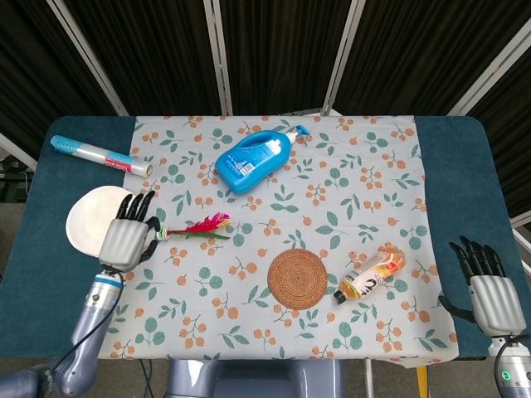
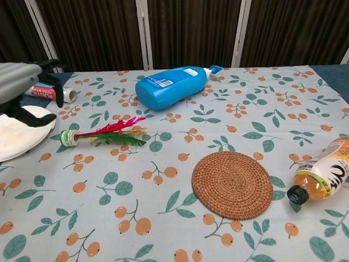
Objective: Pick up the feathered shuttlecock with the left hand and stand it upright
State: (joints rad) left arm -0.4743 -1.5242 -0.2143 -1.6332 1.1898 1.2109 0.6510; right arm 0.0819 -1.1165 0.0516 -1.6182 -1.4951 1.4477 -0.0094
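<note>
Shuttlecock: the feathered shuttlecock [image 1: 193,229] [image 2: 103,134] lies flat on the floral tablecloth [image 1: 332,191] [image 2: 180,164], left of centre; you see its pale base toward 9 o'clock and its red and green feathers toward 3 o'clock.
Left hand: your left hand [image 1: 129,235] [image 2: 19,87] hovers at 9 o'clock of the shuttlecock's base, just beside it, palm down with fingers spread toward 12 o'clock; it holds nothing. From the head camera it overlaps the right rim of the white plate.
White plate: the white plate [image 1: 83,220] [image 2: 13,134] lies at 9 o'clock of the shuttlecock, on the tablecloth's left edge.
Food wrap roll: the unboxed roll [image 1: 98,155] [image 2: 52,91] lies at 11 o'clock of the shuttlecock, near the table's far left corner.
Blue bottle: the blue pump bottle [image 1: 257,158] [image 2: 169,86] lies on its side at 1 o'clock of the shuttlecock, nozzle toward 2 o'clock.
Woven coaster: the round woven coaster [image 1: 297,279] [image 2: 232,184] lies flat at 4 o'clock of the shuttlecock, well apart.
Drink bottle: the orange drink bottle [image 1: 372,274] [image 2: 322,173] lies on its side at 3 o'clock of the coaster, black cap toward the coaster.
Right hand: your right hand [image 1: 489,290] hovers at the table's near right corner, off the cloth, fingers apart and empty; only the head camera shows it.
</note>
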